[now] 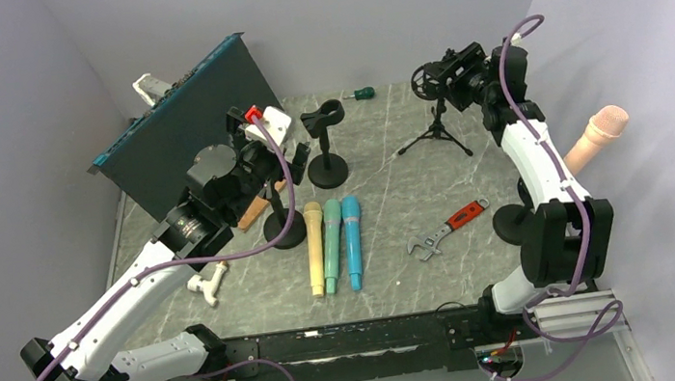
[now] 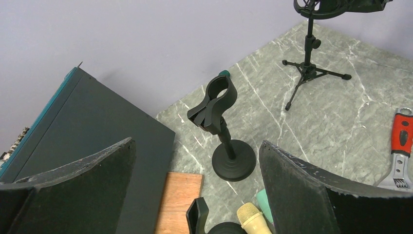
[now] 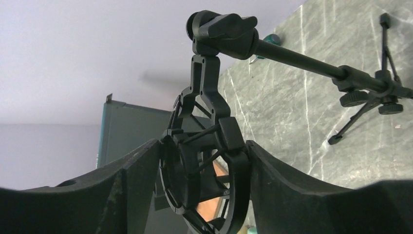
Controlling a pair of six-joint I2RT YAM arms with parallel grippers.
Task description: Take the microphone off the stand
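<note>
Three loose microphones point(image 1: 331, 247): lying side by side, near the desk's middle.
Pink microphone point(image 1: 599, 133): tilted up on a stand point(image 1: 513, 224) at the right edge, behind the right arm point(image 1: 533, 152).
Left gripper point(image 2: 197, 144): fingers spread wide, holding nothing, above the left half.
Clip stand point(image 2: 234, 160): upright, beyond the left gripper toward the far edge.
Right gripper point(image 3: 203, 146): at the far right corner, fingers closing around the shock mount point(image 3: 228, 134) on a tripod point(image 1: 438, 130).

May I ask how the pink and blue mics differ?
The pink mic stands raised and tilted, head up; the blue mic lies flat on the table. The pink mic's lower end hides behind the right arm; the blue mic shows whole, beside the green mic. Neither is gripped.
</note>
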